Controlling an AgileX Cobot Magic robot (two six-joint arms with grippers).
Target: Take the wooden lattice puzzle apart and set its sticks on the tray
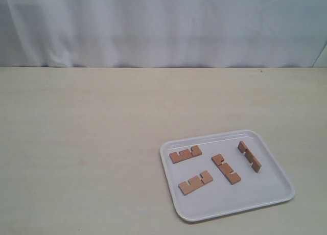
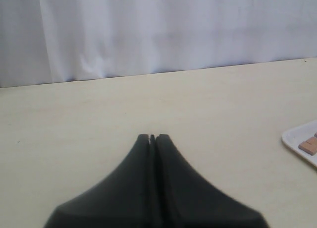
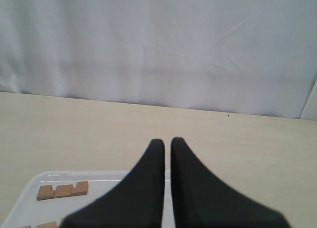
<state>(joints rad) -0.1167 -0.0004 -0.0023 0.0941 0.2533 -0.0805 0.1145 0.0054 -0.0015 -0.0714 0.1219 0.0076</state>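
The tray (image 1: 258, 189) is sitting on the table (image 1: 76, 143), toward its near right. Four sticks (image 1: 185, 154) are lying apart in it, two left, two right.

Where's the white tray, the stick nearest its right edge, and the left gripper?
White tray (image 1: 265, 194): exterior view, bare floor.
Rightmost stick (image 1: 249, 156): exterior view, its middle.
Left gripper (image 2: 152, 137): left wrist view, between its fingertips.

The tray (image 1: 265, 188) was plain glossy white. The four sticks (image 1: 185, 154) were an even light brown, near terracotta tan. The table (image 1: 76, 143) was pale cream-beige with faint streaks of grain. The curtain (image 1: 153, 25) was white with a bluish-grey cast. The left gripper (image 2: 152, 137) and right gripper (image 3: 167, 141) were matte black.
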